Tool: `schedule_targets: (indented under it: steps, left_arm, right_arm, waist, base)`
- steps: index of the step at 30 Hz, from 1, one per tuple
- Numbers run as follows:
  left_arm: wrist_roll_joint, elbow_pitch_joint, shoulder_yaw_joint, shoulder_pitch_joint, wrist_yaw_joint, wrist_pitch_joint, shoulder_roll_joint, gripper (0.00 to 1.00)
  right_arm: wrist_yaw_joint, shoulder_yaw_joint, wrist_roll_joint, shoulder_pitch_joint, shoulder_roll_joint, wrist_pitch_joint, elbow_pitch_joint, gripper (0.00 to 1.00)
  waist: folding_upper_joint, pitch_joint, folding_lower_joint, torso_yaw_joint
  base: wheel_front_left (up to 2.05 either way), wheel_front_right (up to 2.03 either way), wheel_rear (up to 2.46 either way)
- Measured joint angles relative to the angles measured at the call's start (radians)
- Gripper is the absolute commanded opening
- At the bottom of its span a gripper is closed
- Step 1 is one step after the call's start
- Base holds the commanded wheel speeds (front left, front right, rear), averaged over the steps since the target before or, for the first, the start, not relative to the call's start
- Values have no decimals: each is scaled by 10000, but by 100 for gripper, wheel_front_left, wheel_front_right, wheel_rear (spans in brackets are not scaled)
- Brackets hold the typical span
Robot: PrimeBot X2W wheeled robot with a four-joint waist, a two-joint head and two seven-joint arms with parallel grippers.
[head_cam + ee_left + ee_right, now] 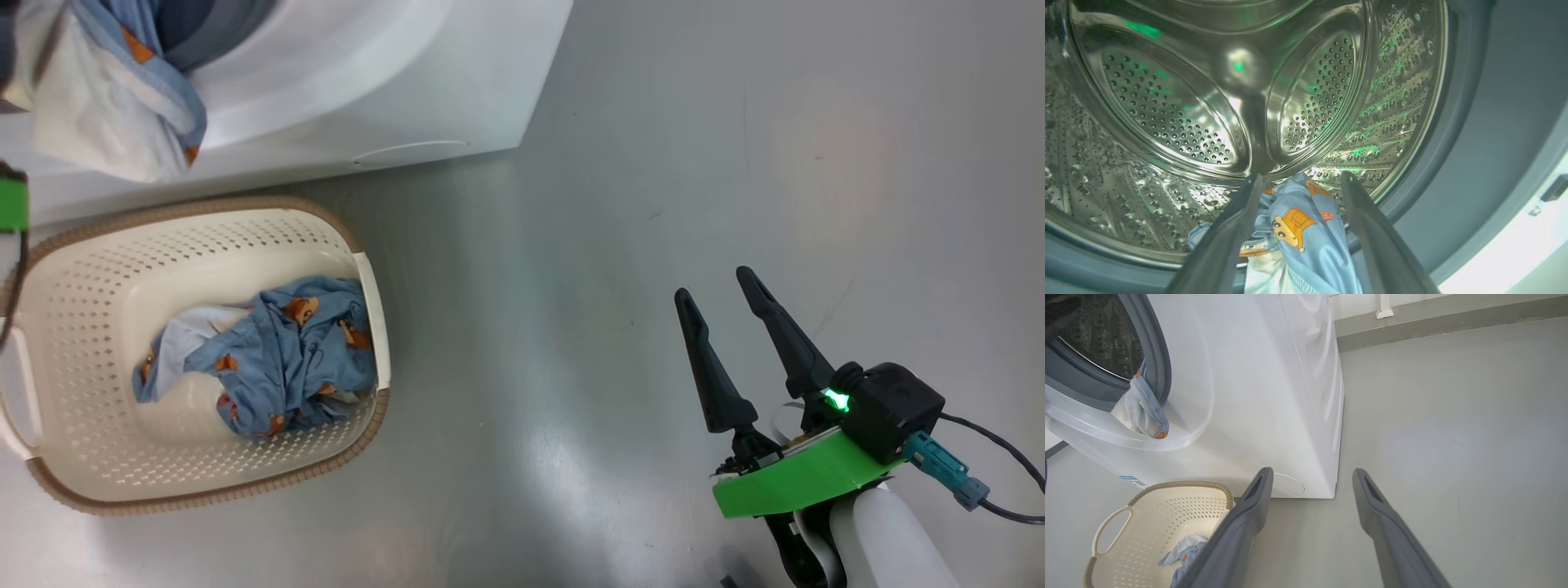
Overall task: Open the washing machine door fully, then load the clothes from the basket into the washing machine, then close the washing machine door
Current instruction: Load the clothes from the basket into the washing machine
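Open floor [653,163] lies right of the washing machine [424,98]; the right gripper [713,284] hovers over it, well apart from machine and basket. The basket [204,208] sits just in front of the machine, with clothes [277,359] bunched against its right-hand wall. The left gripper [1301,176] is at the door opening, fingers pointing into the drum [1167,102], jaws spread wide and not clamped. One blue garment [1298,228] lies between its fingers (contact unclear), draped over the grey seal [1494,122] and hanging down the front. Right gripper: jaws wide apart, empty, fingers angled toward the machine's lower corner.
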Motion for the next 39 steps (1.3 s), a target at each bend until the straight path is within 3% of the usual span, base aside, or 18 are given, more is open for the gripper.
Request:
schedule_targets:
  steps: [22,39]
  left_arm:
    - [401,-1465,2460,3637,0,0,-1181,100]
    - [1001,-1906,2890,5770,0,0,-1191,100]
  right_arm:
    - [0,4,-10,0,-23,0,138,100]
    - [0,-17,-10,-3,-25,0,134,100]
  waist:
    - [0,-409,0,268]
    - [0,-487,0,171]
  base:
    - [0,0,0]
    - [0,0,0]
